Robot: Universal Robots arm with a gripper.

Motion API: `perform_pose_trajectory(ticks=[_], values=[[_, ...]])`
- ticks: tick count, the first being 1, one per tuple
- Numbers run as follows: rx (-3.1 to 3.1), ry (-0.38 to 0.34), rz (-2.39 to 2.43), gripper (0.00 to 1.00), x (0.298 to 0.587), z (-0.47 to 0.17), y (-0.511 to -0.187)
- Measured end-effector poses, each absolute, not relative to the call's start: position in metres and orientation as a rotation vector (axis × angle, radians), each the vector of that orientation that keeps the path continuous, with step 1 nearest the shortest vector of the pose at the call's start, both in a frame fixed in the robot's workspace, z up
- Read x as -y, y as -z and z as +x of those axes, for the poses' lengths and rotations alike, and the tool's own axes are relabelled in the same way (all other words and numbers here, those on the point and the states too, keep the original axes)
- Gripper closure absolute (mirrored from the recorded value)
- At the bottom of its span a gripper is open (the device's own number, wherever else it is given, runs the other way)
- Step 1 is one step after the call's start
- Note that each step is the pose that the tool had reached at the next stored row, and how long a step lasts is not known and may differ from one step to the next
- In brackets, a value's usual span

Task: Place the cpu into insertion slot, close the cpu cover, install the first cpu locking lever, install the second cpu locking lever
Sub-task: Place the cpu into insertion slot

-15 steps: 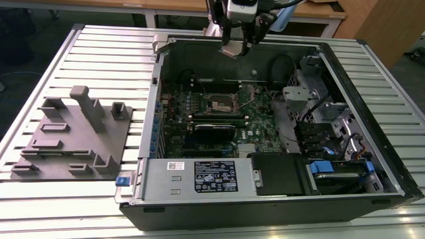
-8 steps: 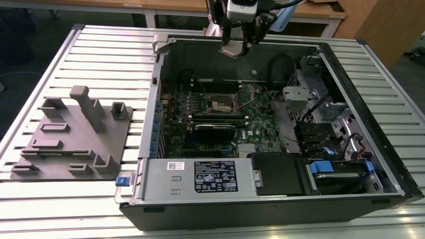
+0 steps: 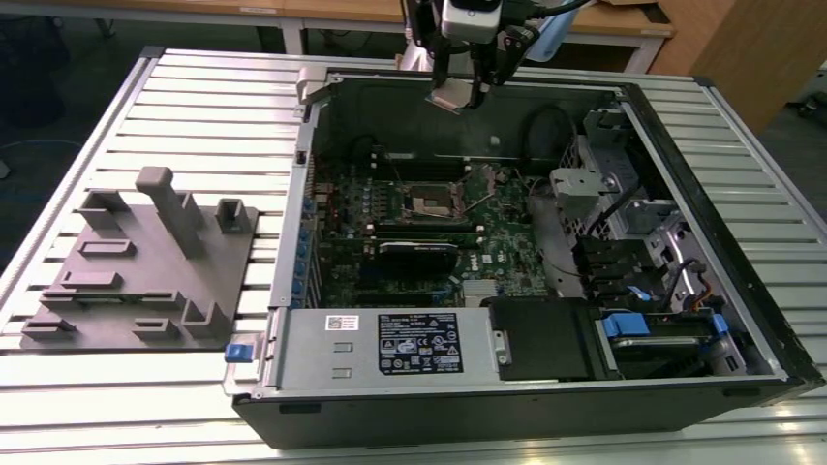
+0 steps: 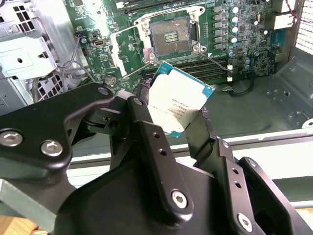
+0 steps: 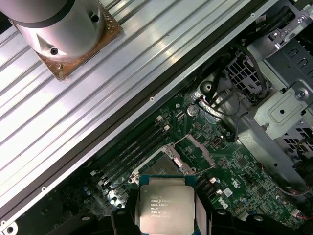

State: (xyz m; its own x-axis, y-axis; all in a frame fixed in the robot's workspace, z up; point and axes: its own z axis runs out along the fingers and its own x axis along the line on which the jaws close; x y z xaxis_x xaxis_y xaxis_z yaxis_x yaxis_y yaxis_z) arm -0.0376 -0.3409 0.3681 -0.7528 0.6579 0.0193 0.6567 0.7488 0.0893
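The gripper [image 3: 463,85] is clamped on the cpu [image 3: 452,98], pinching the chip by two opposite edges, and hangs high over the far wall of the open computer case [image 3: 698,194], well apart from the insertion slot [image 3: 433,201] down on the green motherboard [image 3: 387,232]. The socket looks bare, and in the second wrist view the cpu cover [image 4: 126,46] is swung open just beside it, so the chip is not yet seated. The main risk, as I judge it, lies in the thin edge grip: the chip sits tilted between the black fingers [image 4: 142,122], and if it slips or reaches the socket skewed or wrongly turned, it could land on the rim or press the contacts unevenly. The thin wire locking lever [image 4: 215,61] angled out near the socket could also snag a finger. The exterior view gives the height and the gap between chip and socket, which the wrist views flatten. The second wrist view shows the whole dark socket centre, while in the first wrist view the held chip covers part of it.
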Motion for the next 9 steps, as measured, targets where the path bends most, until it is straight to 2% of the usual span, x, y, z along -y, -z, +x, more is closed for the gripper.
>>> perform_pose_trajectory(ticks=[9], values=[[-2.916, -0.141, 1.123, 0.46, 0.3409, -0.0376, -0.3681]])
